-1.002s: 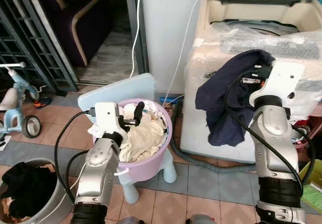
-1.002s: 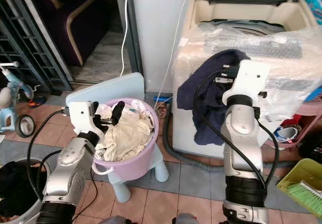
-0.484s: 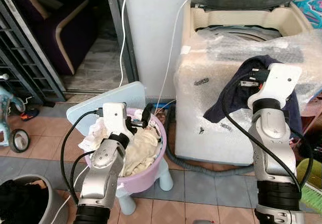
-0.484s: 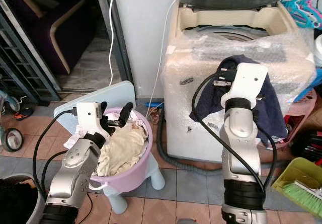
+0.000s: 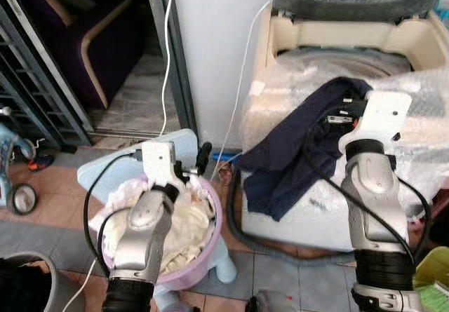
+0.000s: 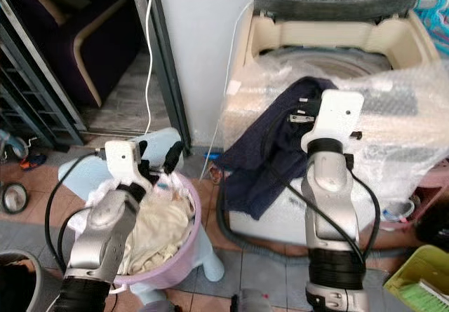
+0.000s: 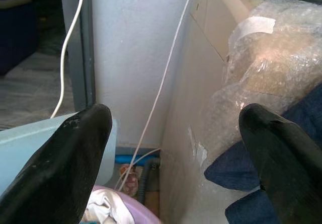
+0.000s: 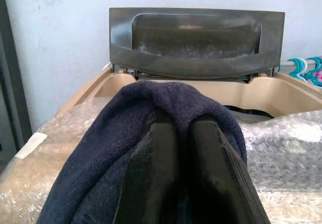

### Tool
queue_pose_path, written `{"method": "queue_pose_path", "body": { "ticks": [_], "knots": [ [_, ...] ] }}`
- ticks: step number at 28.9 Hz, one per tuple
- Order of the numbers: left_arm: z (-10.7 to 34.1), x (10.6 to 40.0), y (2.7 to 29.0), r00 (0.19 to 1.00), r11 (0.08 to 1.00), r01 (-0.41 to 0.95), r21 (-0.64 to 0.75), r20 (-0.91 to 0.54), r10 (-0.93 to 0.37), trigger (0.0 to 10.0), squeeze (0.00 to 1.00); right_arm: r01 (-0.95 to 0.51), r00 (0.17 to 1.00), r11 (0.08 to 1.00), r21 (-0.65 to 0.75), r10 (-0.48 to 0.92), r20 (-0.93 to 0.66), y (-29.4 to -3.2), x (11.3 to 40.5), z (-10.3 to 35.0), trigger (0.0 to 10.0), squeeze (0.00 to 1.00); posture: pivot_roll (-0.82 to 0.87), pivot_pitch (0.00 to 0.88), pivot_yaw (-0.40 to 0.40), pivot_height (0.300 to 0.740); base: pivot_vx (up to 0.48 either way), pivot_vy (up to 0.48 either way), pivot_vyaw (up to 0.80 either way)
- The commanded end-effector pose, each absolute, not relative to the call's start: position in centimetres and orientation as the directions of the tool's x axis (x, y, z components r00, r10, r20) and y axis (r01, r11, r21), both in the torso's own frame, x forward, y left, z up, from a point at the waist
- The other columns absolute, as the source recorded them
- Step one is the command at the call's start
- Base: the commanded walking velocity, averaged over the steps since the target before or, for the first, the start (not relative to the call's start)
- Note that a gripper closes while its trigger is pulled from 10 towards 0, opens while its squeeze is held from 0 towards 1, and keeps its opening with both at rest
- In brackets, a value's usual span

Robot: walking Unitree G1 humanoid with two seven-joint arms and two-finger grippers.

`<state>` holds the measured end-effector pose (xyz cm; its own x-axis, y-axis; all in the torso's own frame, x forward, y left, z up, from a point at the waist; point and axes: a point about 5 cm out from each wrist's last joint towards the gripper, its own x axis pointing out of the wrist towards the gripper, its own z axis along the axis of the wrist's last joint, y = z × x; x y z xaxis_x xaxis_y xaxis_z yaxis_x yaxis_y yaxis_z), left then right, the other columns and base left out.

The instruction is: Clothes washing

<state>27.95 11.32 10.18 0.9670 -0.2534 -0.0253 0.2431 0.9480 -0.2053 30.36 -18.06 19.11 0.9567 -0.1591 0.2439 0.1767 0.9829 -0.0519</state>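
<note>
Holding the dark garment [image 5: 295, 144] against the washing machine's wrapped front edge, right gripper [image 8: 178, 148] clamped on it. Nearly ready to drop in. Left gripper [image 5: 200, 159] spread wide, empty, above the laundry basket [image 5: 210, 249].

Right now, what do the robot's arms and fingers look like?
Both arms are shiny silver tubes with black ribbed cuffs lower down and black cables looping alongside. Each wrist carries a boxy white block. The left gripper and right gripper have long, matte black fingers.

No legible text, labels, brands or numbers on anything in view.
</note>
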Motion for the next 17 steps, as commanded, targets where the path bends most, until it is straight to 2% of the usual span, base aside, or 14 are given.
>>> {"method": "queue_pose_path", "body": {
  "ticks": [1, 14, 17],
  "knots": [
    [9.98, 27.93, 11.86, 0.973, 0.956, 0.218, -0.199, -0.037, -0.229, 10.0, 0.0, 0.162, 0.95, 0.986, -0.051, -0.142, 0.277, -17.66, 30.28, 19.88, 10.0, 0.0, -0.12, 0.045, 0.058, 0.74, 0.0, -0.322, 0.0],
    [9.98, 27.94, 11.89, 0.973, 0.957, 0.215, -0.194, -0.035, -0.226, 10.0, 0.0, 0.162, 0.951, 0.985, -0.051, -0.142, 0.275, -17.67, 30.31, 19.82, 10.0, 0.0, -0.12, 0.047, 0.059, 0.74, 0.0, -0.48, 0.0],
    [9.99, 28.0, 12.05, 0.976, 0.963, 0.204, -0.176, -0.033, -0.213, 10.0, 0.0, 0.161, 0.951, 0.986, -0.051, -0.142, 0.274, -17.64, 30.33, 19.8, 10.0, 0.0, -0.12, 0.047, 0.061, 0.74, 0.0, 0.0, 0.0]
  ]
}}
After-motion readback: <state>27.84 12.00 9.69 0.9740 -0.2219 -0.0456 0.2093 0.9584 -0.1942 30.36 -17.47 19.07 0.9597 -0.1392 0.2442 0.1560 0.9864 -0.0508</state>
